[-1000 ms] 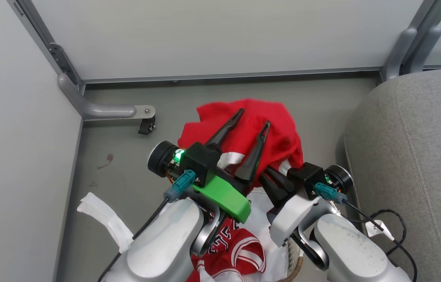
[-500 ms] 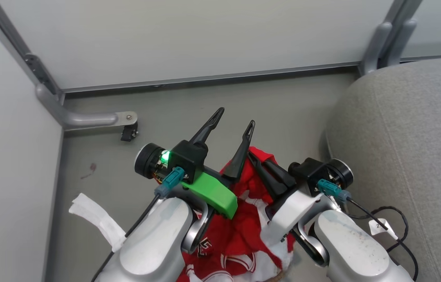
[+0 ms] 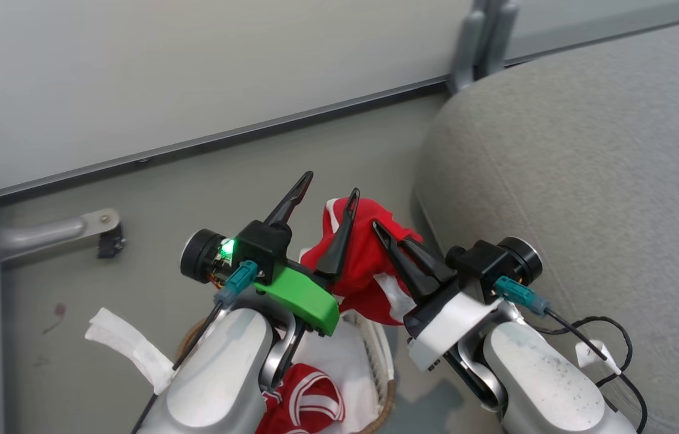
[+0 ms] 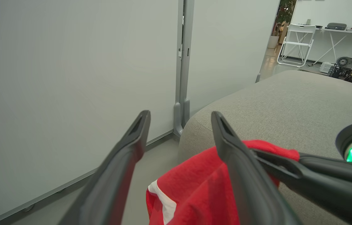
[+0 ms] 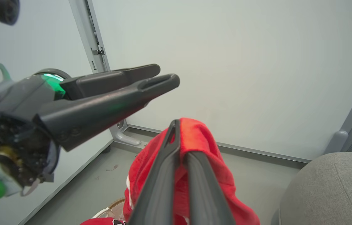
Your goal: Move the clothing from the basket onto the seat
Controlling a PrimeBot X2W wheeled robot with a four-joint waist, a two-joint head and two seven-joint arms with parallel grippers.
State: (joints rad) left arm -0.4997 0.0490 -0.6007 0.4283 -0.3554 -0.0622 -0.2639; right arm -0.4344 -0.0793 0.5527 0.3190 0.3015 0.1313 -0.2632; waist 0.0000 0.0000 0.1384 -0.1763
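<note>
Your right hand (image 3: 386,236) is clenched on a fold of red clothing (image 3: 363,271), which hangs from it over the far rim of the basket (image 3: 382,361). Your left hand (image 3: 330,184) stands released and empty just beside it, with one finger crossing in front of the cloth. A second red-and-white garment (image 3: 306,404) lies in the basket. To your right, the held cloth is near the rounded edge of the seat (image 3: 556,181). Bare floor (image 3: 194,193) lies ahead, up to the wall panel (image 3: 194,72).
</note>
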